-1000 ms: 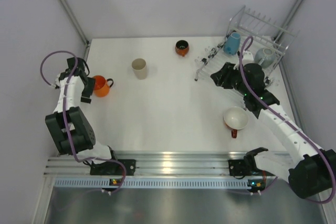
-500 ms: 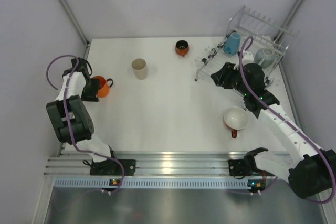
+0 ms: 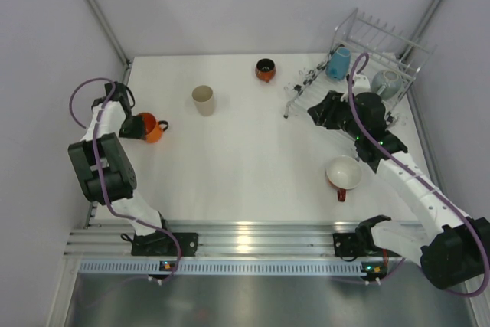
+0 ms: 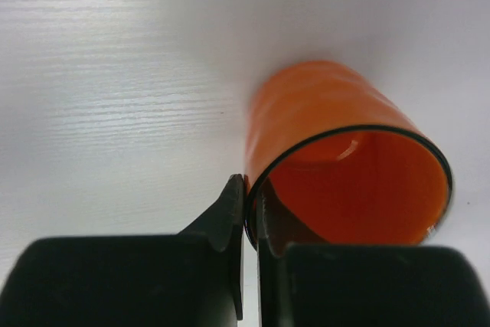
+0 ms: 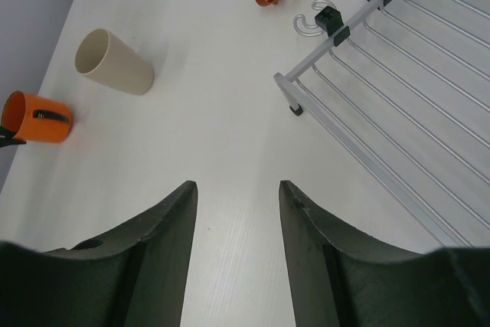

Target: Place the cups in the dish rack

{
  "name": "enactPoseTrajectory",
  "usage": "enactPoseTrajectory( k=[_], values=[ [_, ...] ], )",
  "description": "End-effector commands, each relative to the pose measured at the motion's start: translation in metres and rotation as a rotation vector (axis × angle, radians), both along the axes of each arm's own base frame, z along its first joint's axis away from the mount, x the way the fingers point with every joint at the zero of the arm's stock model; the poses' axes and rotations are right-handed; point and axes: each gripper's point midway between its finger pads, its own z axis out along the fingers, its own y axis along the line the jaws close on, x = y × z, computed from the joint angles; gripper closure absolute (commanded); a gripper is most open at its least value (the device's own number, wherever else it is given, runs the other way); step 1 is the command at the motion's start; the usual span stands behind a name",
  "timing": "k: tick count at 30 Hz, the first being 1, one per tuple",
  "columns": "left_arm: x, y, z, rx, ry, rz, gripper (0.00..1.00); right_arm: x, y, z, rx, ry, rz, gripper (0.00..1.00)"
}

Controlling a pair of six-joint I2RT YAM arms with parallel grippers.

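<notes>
The orange cup (image 3: pixel 151 128) stands upright at the table's left edge. My left gripper (image 3: pixel 133 125) is shut on its rim: in the left wrist view one finger sits outside the orange cup (image 4: pixel 329 135) and one inside, the left gripper (image 4: pixel 249 193) pinching the wall. My right gripper (image 3: pixel 321 111) hangs open and holds nothing beside the dish rack (image 3: pixel 383 36); the right wrist view shows the right gripper (image 5: pixel 237 185) over bare table. In the rack sit a light blue cup (image 3: pixel 338 63) and a grey mug (image 3: pixel 387 82).
A beige tumbler (image 3: pixel 203 100) and a dark-and-orange cup (image 3: pixel 266 70) stand at the back middle. A red mug with a white inside (image 3: pixel 344 173) rests under my right arm. The right wrist view shows the tumbler (image 5: pixel 115 63), the orange cup (image 5: pixel 34 116) and the rack's rail (image 5: pixel 305 59).
My left gripper has come in to the orange cup's mouth and closed on its rim. The right arm has not moved.
</notes>
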Motion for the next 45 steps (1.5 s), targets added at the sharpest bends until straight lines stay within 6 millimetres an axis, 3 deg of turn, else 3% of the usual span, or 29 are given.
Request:
enactPoseTrajectory(
  k=[1, 7, 8, 10, 11, 12, 13, 14, 15, 16, 18, 25, 29, 34, 35, 38, 45],
  values=[
    [0.008, 0.002, 0.012, 0.008, -0.028, -0.033, 1.0, 0.004, 0.005, 0.012, 0.007, -0.042, 0.016, 0.52],
    [0.022, 0.0, 0.047, 0.07, -0.149, -0.204, 1.0, -0.006, 0.024, 0.022, 0.07, -0.031, 0.123, 0.5],
    [0.027, 0.002, 0.067, 0.11, -0.221, -0.225, 1.0, -0.007, 0.027, 0.023, 0.08, -0.026, 0.139, 0.5],
    [0.027, -0.003, 0.078, 0.147, -0.295, -0.306, 1.0, -0.009, 0.035, 0.027, 0.111, -0.023, 0.177, 0.49],
    [0.035, -0.004, 0.108, 0.204, -0.423, -0.337, 1.0, -0.01, 0.039, 0.025, 0.12, -0.013, 0.195, 0.48],
    [0.039, -0.012, 0.125, 0.223, -0.509, -0.382, 1.0, -0.011, 0.043, 0.026, 0.132, -0.006, 0.218, 0.47],
    [0.033, -0.026, 0.117, 0.207, -0.556, -0.463, 1.0, -0.015, 0.053, 0.029, 0.163, 0.007, 0.275, 0.45],
    [0.029, -0.037, 0.148, 0.252, -0.687, -0.516, 1.0, -0.019, 0.061, 0.031, 0.184, 0.015, 0.318, 0.43],
    [0.039, -0.053, 0.18, 0.293, -0.876, -0.614, 1.0, -0.021, 0.067, 0.037, 0.225, 0.021, 0.352, 0.42],
    [0.032, -0.064, 0.169, 0.277, -0.92, -0.65, 1.0, -0.029, 0.079, 0.047, 0.266, 0.0, 0.436, 0.41],
    [0.025, -0.078, 0.207, 0.331, -1.099, -0.695, 1.0, -0.036, 0.092, 0.047, 0.322, 0.032, 0.499, 0.39],
    [0.001, -0.126, 0.244, 0.255, -1.291, -0.931, 1.0, -0.061, 0.128, 0.061, 0.399, 0.032, 0.653, 0.33],
    [-0.015, -0.141, 0.26, 0.273, -1.389, -1.002, 1.0, -0.075, 0.146, 0.07, 0.442, 0.03, 0.714, 0.33],
    [-0.036, -0.166, 0.267, 0.274, -1.502, -1.069, 1.0, -0.099, 0.173, 0.082, 0.517, 0.046, 0.824, 0.31],
    [-0.043, -0.178, 0.277, 0.287, -1.557, -1.102, 1.0, -0.104, 0.177, 0.084, 0.53, 0.041, 0.845, 0.31],
    [-0.052, -0.201, 0.28, 0.242, -1.605, -1.149, 1.0, -0.117, 0.19, 0.091, 0.562, 0.035, 0.899, 0.3],
    [-0.075, -0.248, 0.303, 0.15, -1.739, -1.238, 1.0, -0.132, 0.196, 0.106, 0.627, -0.014, 0.949, 0.28]
  ],
)
